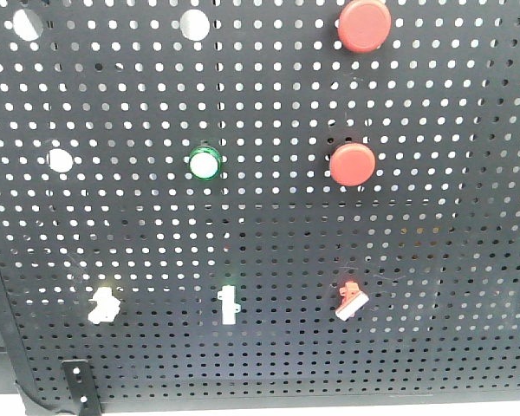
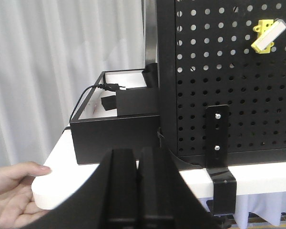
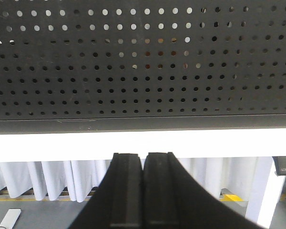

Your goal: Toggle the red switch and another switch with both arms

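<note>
**Both grippers closed, both toggles untouched on the pegboard**

The black pegboard (image 1: pixel 269 225) is being viewed head-on by the front camera. The red switch (image 1: pixel 349 300) is being shown in the lower right of the board, its white lever tip angled down to the left, below two round red buttons (image 1: pixel 354 163). The pale yellow switch (image 1: pixel 103 304) is being shown at the lower left, with a slim upright white toggle (image 1: pixel 230 304) between the two.

In the left wrist view, the left gripper (image 2: pixel 137 191) is being held with its jaws pressed together and nothing between them, well below the yellow switch (image 2: pixel 266 36). A person's hand (image 2: pixel 12 195) is being rested on the white table edge (image 2: pixel 62 152) near a black box (image 2: pixel 115 133).

The right gripper (image 3: pixel 144 191) is likewise being held closed and empty, below the board's lower edge.
</note>
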Available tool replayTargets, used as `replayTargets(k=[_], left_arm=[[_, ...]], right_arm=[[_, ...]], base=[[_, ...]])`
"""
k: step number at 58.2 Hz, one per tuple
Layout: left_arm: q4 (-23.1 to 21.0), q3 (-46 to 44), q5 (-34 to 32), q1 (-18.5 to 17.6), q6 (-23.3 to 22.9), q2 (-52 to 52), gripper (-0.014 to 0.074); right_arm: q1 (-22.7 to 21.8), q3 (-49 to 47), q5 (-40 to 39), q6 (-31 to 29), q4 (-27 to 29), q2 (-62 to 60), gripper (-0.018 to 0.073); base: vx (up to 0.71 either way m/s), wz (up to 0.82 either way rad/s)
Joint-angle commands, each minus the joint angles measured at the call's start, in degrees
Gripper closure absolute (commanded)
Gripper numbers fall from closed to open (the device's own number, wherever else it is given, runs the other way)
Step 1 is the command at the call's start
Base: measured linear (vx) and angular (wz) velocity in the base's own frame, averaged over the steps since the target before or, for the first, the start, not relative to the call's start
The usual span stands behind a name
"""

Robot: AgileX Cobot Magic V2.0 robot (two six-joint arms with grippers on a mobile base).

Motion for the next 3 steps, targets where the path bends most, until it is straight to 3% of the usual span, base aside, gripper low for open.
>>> replayTargets(k=[1, 3], left_arm=[[-0.57, 1.15, -4.54, 0.15, 0.0, -0.49, 0.0594], [-0.57, 1.15, -4.54, 0.15, 0.0, -0.49, 0.0594]], right_arm=[[-0.39, 0.28, -4.66, -0.1, -0.08, -0.75, 0.0566], [-0.39, 0.28, -4.55, -0.1, -0.09, -0.75, 0.0566]], base=[[0.0, 0.0], [0.0, 0.0]])
